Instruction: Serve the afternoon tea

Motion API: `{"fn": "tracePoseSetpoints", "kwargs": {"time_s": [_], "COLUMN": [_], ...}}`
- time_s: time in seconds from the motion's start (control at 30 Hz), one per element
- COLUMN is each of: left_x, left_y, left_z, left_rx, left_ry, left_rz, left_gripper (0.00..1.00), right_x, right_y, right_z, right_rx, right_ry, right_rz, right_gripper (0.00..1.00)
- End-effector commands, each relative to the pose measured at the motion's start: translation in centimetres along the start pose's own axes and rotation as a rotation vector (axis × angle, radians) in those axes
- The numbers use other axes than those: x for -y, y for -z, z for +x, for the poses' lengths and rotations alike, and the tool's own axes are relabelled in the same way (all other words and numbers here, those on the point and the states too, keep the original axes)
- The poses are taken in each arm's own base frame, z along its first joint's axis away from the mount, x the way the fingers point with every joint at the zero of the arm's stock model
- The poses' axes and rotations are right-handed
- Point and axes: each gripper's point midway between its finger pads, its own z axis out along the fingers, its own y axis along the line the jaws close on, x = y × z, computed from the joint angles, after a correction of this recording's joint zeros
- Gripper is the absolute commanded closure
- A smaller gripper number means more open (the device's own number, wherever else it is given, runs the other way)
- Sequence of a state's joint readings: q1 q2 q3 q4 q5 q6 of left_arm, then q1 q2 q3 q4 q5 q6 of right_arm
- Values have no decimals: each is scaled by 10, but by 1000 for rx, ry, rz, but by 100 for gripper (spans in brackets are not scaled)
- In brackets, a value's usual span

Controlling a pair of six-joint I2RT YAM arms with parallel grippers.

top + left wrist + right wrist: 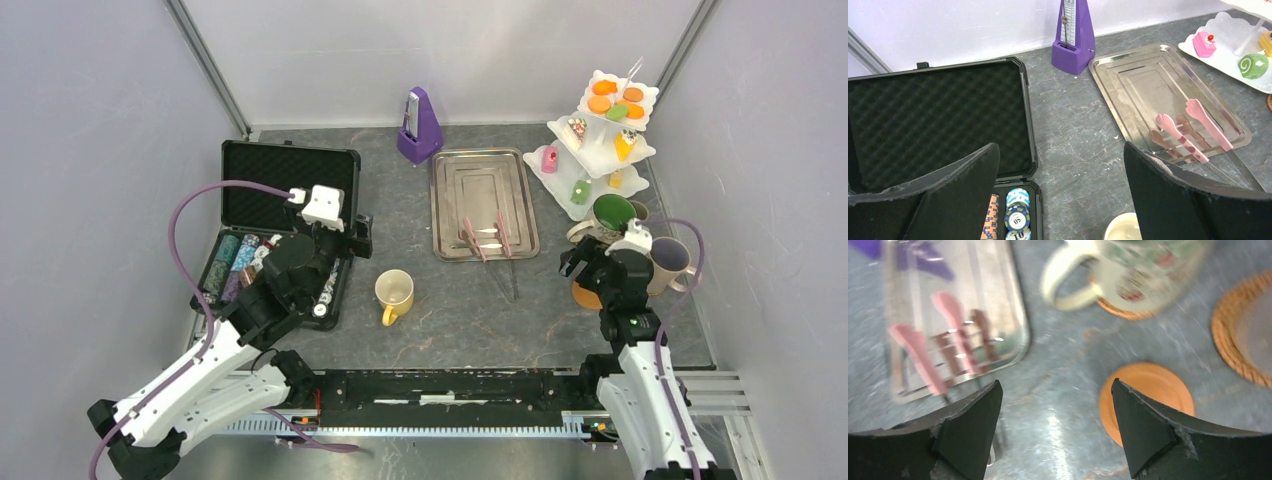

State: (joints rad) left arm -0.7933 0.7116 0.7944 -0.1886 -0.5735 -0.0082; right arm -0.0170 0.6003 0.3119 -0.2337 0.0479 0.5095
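Note:
My right gripper [1055, 390] is open and empty just above the table, near a flat orange coaster [1148, 395] partly behind its right finger; from above the gripper [590, 262] hovers over that coaster [583, 295]. The big green mug [612, 213] stands on a cork coaster [1128, 310], the mauve mug [668, 262] to its right. A yellow mug [394, 293] stands mid-table. Pastries [606, 97] fill the white three-tier stand [600, 150]. My left gripper [1062, 150] is open and empty over the table, by the case's edge.
An open black case [285, 215] of poker chips [1015, 215] lies at the left. A steel tray [483, 203] with pink tongs [470, 238] sits mid-table. The purple metronome [420, 125] stands at the back. Grey walls close in on both sides.

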Motion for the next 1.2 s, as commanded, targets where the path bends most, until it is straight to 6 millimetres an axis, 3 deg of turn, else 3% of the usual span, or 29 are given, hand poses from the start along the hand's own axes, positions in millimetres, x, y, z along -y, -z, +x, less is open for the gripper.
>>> {"fn": "tracePoseSetpoints", "kwargs": {"time_s": [0.0,0.2,0.37,0.5,0.57,0.77,1.0,1.1,1.17], "left_x": [-2,-6,-10,-11,-11,-10,-8,-9,-9], "left_y": [4,7,8,8,8,9,9,10,10], "left_z": [-15,-19,-18,-17,-17,-18,-19,-20,-20], "left_rx": [49,63,66,63,63,67,69,73,73], "left_ry": [34,44,39,36,35,39,43,46,46], "left_rz": [2,-10,-28,-34,-34,-25,-16,-16,-15], "left_gripper": [1,1,1,1,1,1,1,1,1], "right_x": [-62,-140,-212,-273,-291,-315,-335,-332,-324], "right_y": [24,42,58,77,79,82,78,69,61], "right_z": [-35,-2,54,83,96,114,148,159,164], "right_rx": [37,-102,-234,-280,-312,-333,-370,-350,-350], "right_ry": [234,295,372,432,429,388,449,478,485], "right_rz": [-251,-428,-476,-545,-555,-559,-488,-417,-337], "right_gripper": [11,3,2,2,2,2,5,11,20]}}
